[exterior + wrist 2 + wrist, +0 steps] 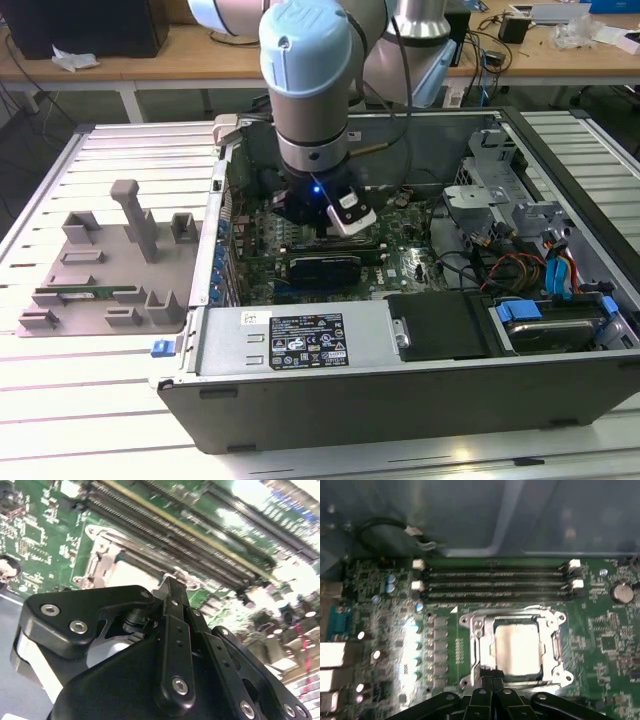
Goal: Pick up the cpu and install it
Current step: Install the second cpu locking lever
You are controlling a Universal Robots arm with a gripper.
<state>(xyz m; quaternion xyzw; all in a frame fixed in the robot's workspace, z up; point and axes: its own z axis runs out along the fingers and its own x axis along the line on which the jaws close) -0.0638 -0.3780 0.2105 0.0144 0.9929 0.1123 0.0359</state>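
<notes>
The cpu (517,647), a silvery square chip, lies flat inside the metal socket frame (473,630) on the green motherboard (605,640). In the first wrist view my gripper (491,674) is shut, its narrow black fingertips together at the chip's near edge. The second wrist view has the gripper (170,587) just over the socket, with a pale part of the cpu (129,577) beside it. In the exterior view the arm reaches straight down into the open computer case (400,400), and the gripper (322,222) is low over the board.
Several empty memory slots (495,582) run alongside the socket. Inside the case lie a black card (325,267), a cable bundle (520,270) and drive bays (545,320). A grey fixture tray (110,270) holding a green memory stick (85,293) sits at the exterior view's left.
</notes>
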